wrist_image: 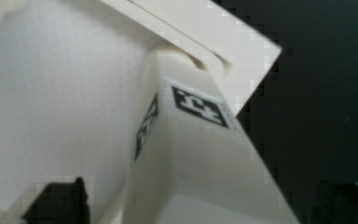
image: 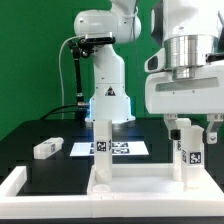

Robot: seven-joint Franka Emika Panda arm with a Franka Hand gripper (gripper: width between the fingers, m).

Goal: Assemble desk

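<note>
Slab (image: 135, 182) lies at the front of the black table (image: 30, 130), apparently butted against the white frame (image: 18, 186). It is underside up, presumably so the frame braces it while legs go in from above.

Two legs stand upright on it, named by the exterior view's sides: left leg (image: 101, 145) and right leg (image: 185, 152). Pincer (image: 190, 130) hangs straight over the right leg with its fingers spread to either side, pinching nothing. The leg stands unsupported.

A loose leg (image: 47, 148) lies flat on the table, well apart from the slab and near the marker board (image: 110, 149). A fourth leg is not seen in either view.

Hard to make out:
- Whether the right leg is fully seated, since its joint with the slab is too small to read.
- The wrist view, which is blurred and filled by white plastic and two tags (wrist_image: 197, 105).
- The fingertips (wrist_image: 55, 200), which show only as dark corners there.
- The pincer's upper body, which is cut off at the exterior frame's edge.
</note>
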